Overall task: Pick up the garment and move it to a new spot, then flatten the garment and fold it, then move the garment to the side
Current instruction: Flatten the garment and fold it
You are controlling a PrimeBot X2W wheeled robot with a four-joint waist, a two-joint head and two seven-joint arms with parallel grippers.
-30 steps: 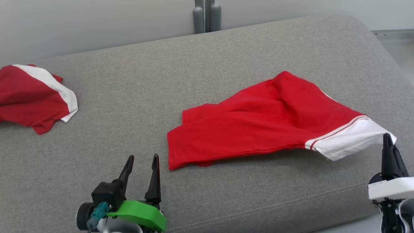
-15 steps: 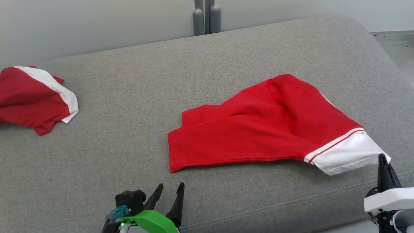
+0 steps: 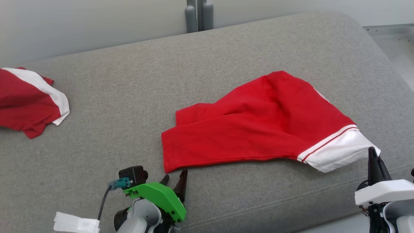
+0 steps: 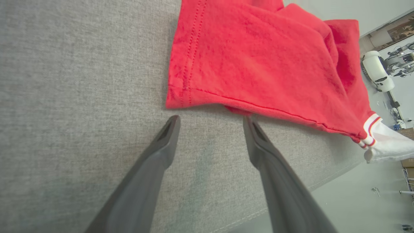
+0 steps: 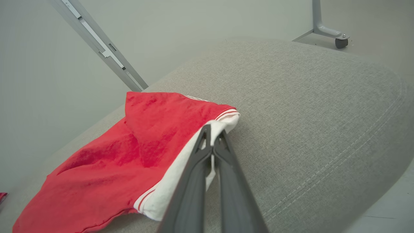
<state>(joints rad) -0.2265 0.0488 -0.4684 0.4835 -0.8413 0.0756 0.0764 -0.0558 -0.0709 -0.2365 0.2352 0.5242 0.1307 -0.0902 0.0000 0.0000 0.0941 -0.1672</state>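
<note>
We locate the red garment (image 3: 255, 129) loosely spread on the grey cushion (image 3: 129, 90), right of centre in the head view. Its hemmed end points left, and its white band (image 3: 339, 150) is at the near right, raised off the cushion. Our right gripper (image 5: 213, 130) has its fingers pressed together on the edge of that white band and holds it up. Our left gripper (image 4: 211, 118) has its fingers spread wide and holds nothing. Its tips sit low over the cushion, just beside the garment's near left corner; we cannot tell whether they touch the cloth. A second red-and-white garment (image 3: 29, 103) lies well apart at the far left.
</note>
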